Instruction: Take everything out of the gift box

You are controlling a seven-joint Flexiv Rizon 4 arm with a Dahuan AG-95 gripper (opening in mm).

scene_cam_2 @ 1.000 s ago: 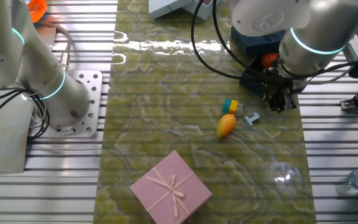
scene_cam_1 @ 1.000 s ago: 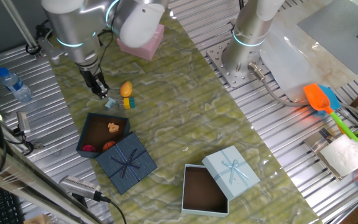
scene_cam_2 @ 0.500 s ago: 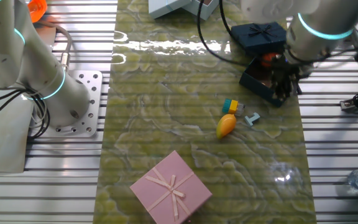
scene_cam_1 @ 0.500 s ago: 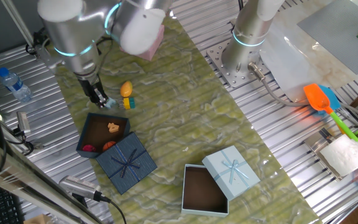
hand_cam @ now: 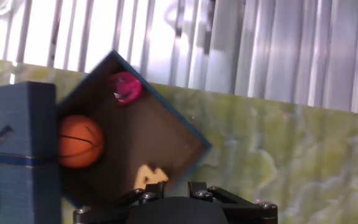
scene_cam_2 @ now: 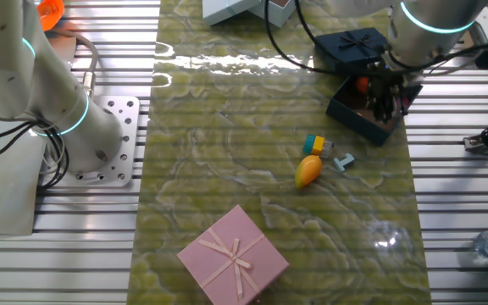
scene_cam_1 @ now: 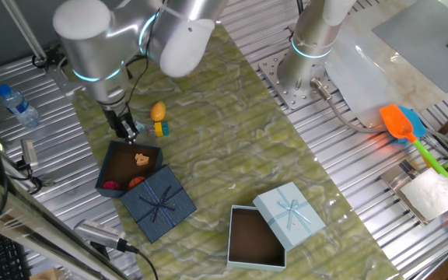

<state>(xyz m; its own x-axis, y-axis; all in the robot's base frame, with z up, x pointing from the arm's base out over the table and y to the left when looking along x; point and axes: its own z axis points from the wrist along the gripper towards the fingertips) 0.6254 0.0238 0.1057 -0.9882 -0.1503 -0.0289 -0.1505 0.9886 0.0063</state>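
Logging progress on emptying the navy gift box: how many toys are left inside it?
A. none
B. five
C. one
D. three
D: the hand view shows an orange ball, a pink toy and a tan piece inside the gift box.

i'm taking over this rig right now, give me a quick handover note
Gripper: above the far rim of the gift box, nothing visibly in it; it is nearly shut.
Gift box: open on the mat, its lid leaning on the near corner.
Still inside: an orange ball, a pink toy and a tan toy.
Already out, on the mat beside the box: a yellow and orange toy, a teal and yellow block and a small light blue piece.
Left: lift out the three toys in the box.
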